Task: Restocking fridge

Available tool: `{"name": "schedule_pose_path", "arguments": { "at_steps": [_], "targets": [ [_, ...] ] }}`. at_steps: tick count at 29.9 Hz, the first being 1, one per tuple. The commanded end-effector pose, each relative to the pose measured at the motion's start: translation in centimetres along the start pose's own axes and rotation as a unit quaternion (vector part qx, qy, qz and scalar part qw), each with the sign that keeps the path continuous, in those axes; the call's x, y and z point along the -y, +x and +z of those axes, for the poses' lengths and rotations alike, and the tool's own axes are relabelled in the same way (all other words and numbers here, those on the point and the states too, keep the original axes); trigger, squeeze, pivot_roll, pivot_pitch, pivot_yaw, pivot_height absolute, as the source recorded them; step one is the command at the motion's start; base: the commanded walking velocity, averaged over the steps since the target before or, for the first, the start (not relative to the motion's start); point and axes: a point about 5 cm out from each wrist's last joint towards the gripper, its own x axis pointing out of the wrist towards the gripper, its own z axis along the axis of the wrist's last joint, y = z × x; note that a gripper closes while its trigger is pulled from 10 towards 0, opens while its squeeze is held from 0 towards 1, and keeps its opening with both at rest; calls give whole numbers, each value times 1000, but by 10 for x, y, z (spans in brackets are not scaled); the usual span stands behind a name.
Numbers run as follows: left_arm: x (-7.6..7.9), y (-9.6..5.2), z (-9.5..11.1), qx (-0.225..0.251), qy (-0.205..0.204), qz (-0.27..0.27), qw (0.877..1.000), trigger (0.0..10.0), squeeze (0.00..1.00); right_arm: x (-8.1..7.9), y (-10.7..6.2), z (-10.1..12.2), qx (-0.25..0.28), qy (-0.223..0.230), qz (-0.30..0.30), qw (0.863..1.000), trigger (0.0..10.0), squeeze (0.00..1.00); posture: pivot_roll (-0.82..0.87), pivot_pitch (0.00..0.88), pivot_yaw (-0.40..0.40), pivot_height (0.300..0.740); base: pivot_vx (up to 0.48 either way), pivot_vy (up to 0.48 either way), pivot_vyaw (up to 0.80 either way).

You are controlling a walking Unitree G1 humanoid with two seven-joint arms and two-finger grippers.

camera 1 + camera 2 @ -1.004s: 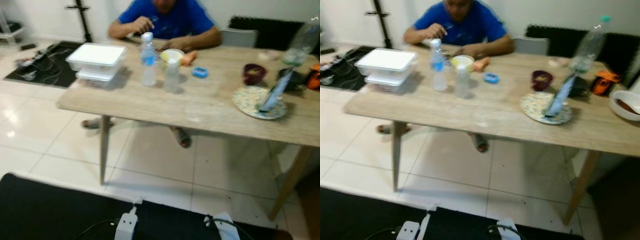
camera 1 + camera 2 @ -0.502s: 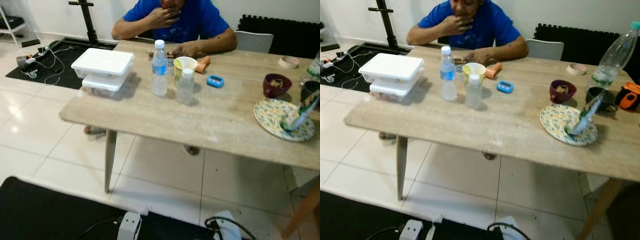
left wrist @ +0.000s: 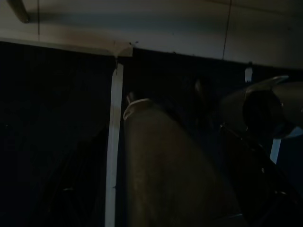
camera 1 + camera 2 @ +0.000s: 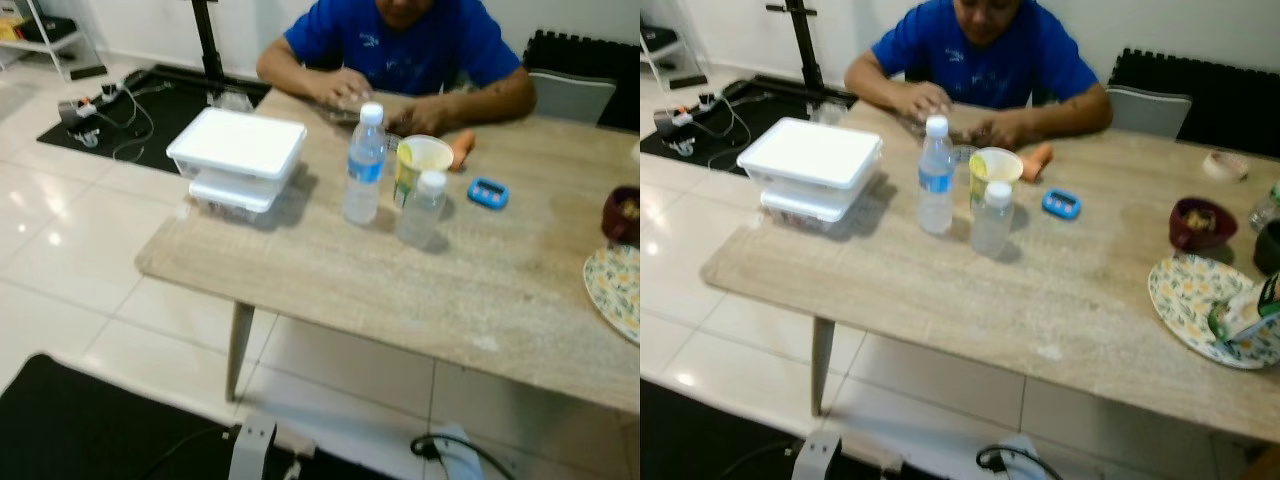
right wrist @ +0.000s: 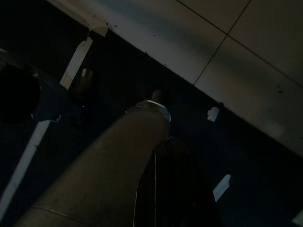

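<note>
We are looking down at a wooden table (image 4: pixel 940 290). Near its left edge two white lidded boxes (image 4: pixel 812 170) are sitting stacked, the lower one mostly hidden under the upper. Toward the middle of the far side, a water bottle (image 4: pixel 936 176) with a blue label is standing upright, and just beside it a smaller clear bottle (image 4: pixel 991 219) with a white cap. A yellow cup (image 4: pixel 995 168) is standing behind them, partly covered by the small bottle, with an orange thing (image 4: pixel 1037 158) behind it that we cannot identify. A small blue object (image 4: pixel 1061 204) is lying near them.

Toward the right edge a dark red bowl (image 4: pixel 1197 222) is sitting, and a patterned plate (image 4: pixel 1188 300) is carrying a green-and-white wrapper (image 4: pixel 1242 313) that is cut off by the frame. A tape roll (image 4: pixel 1224 164) is lying by the far edge.

A person in a blue shirt (image 4: pixel 985 55) is sitting at the far side, hands (image 4: pixel 921 100) resting on the table.

Both arms are hanging idle; their wrist views are dark, showing tile and a black mat, and we cannot tell how either gripper's fingers are standing.
</note>
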Motion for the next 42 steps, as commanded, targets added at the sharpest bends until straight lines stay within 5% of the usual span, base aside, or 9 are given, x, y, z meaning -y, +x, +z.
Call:
{"name": "schedule_pose_path", "arguments": {
  "at_steps": [1,11,31,32,33,34,37,41,42],
  "targets": [
    [3,-2,-17,-31,-8,-5,999,10000,0,2,-3,-14,-25,2,-4,1000,10000,0,-25,137,-12,740,0,0,-619],
    [4,-3,-21,-39,-4,-28,999,10000,0,3,-3,-13,-18,0,-6,1000,10000,0,-26,136,-18,740,0,-180,-62],
    [-14,-8,-19,-16,-50,32,998,10000,0,1,-3,-13,-18,-2,-5,1000,10000,0,-22,131,-7,740,0,-45,0],
    [-23,-11,-18,-1,-81,61,995,10000,467,1,-3,-13,-18,-1,-4,1000,10000,0,-21,132,-6,740,0,0,0],
    [-29,-13,-17,9,-104,82,991,10000,467,1,-2,-13,-18,0,-4,1000,10000,0,-21,132,-6,740,0,0,0],
    [-40,-17,-17,26,-143,116,983,10000,1000,0,-2,-13,-18,1,-4,1000,10000,0,-18,133,-3,740,0,0,0],
    [-68,-30,-18,66,-235,198,949,10000,1000,0,-2,-13,-17,3,-3,1000,10000,0,-18,133,-3,740,0,0,0],
    [-86,-41,-19,91,-280,244,924,10000,1000,-1,-2,-13,-17,3,-2,1000,10000,0,-12,134,-2,740,0,0,0],
    [-104,-53,-20,116,-317,286,897,10000,1000,-2,-2,-13,-18,4,-1,1000,10000,0,-8,134,-1,740,0,0,0]
  ]
}}
